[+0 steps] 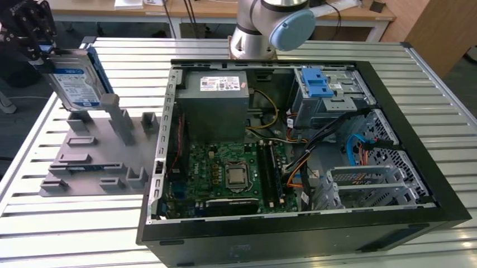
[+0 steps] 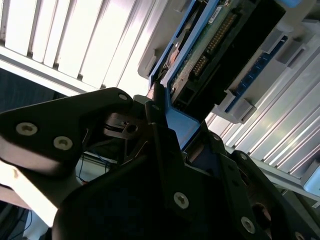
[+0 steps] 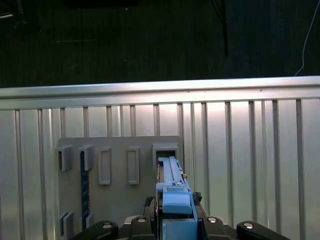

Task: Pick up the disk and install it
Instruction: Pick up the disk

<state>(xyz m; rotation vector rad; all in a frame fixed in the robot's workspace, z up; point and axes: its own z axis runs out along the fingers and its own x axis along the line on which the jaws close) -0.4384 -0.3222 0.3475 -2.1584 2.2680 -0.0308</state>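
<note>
I observed the bench (image 1: 75, 223), a slatted metal surface. It carried an open computer case (image 1: 298, 237) across its middle and towards the exterior view's right edge. A grey fixture plate (image 1: 89, 162) with upright posts and slots lay beside the case, along the edge on the exterior view's left.

The disk (image 1: 75, 84) stood over the far end of that plate, near the bench's far corner on the exterior view's left. The claw (image 1: 46, 56) was clamped on the disk's upper end, gripping the blue carrier. The disk's long axis ran straight down from the claw, nearly upright with a slight tilt, and its label faced the exterior camera. In the first wrist view the disk (image 3: 172, 175) appeared edge-on, its lower end in line with one slot (image 3: 165, 150). I could not tell whether that end had cleared the slot.

The silver drive cage (image 1: 328, 103) with its blue latch (image 1: 316, 84) sat at the case's far side, well apart from the disk. Open bench surrounded the fixture. Cables crowded the space beside the cage.
</note>
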